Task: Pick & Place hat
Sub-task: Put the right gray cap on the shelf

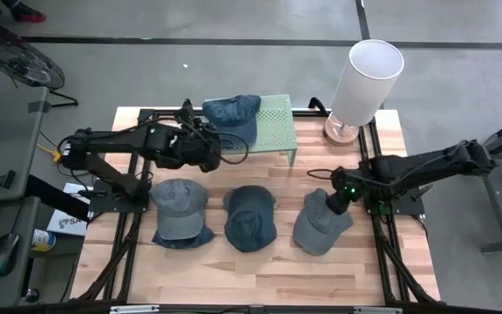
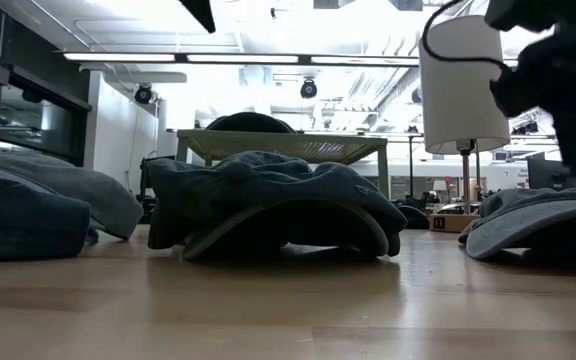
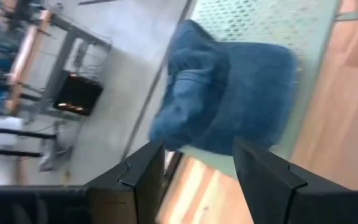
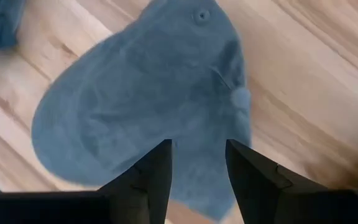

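the right gripper [image 1: 331, 202] hangs directly over the grey cap [image 1: 321, 222], the rightmost of the caps lying in a row in front of the green perforated shelf [image 1: 277, 118]; its fingers [image 4: 151, 177] are spread with a gap between them and nothing inside, aimed down at the cap's crown. whether the tips already touch the cloth cannot be told. the left gripper [image 1: 206, 139] sits at the shelf's near left corner, jaws parted and empty, facing the blue cap [image 1: 234, 112] that already rests on the shelf top. the middle dark cap [image 1: 249, 216] lies untouched on the wooden table and the left grey cap [image 1: 179, 209] on top of another, dark blue cap, in front of the shelf, with a white lamp [image 1: 362, 78] standing just beside the shelf's right end.

the step in hand looks like the grasp on the rightmost cap. to do it well, i'd lower until both fingers press into the soft crown, then pinch a fold of cloth rather than the stiff brim, so it bunches and holds. lift straight up before swinging toward the shelf, keeping clear of the lamp, and watch the cloth for slipping
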{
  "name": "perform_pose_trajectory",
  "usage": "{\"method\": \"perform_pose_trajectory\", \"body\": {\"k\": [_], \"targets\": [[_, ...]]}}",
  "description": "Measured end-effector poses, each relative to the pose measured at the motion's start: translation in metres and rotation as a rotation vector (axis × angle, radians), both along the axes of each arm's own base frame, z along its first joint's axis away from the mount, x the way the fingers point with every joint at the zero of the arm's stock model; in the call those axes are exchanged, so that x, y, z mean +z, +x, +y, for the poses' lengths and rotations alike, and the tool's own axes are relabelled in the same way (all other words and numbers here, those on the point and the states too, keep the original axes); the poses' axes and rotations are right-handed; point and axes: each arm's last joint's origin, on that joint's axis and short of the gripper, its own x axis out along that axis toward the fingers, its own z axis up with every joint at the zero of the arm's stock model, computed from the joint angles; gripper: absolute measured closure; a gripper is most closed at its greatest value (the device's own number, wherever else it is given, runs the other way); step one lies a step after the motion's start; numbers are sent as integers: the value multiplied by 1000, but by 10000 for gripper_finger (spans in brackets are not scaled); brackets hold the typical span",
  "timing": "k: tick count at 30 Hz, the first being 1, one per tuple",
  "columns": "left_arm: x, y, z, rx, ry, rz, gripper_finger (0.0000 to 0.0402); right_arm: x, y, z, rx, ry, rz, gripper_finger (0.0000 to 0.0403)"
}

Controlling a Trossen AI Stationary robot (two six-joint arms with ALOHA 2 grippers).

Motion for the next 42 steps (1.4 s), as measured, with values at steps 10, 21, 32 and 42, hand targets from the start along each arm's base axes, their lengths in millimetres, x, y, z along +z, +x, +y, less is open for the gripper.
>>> {"method": "perform_pose_trajectory", "body": {"k": [10,21,32,42], "targets": [[-31,-21,0,-60,-69,-183,218,-25,-7,-4,-1,-81,39,261],[-32,-25,0,-61,-74,-212,218,-47,-8,-9,-38,-103,22,260],[-31,-24,0,-57,-70,-222,218,-55,-3,-11,-21,-107,53,260],[-31,-25,1,-31,-57,-234,218,-70,12,-10,-3,-93,97,265]]}}
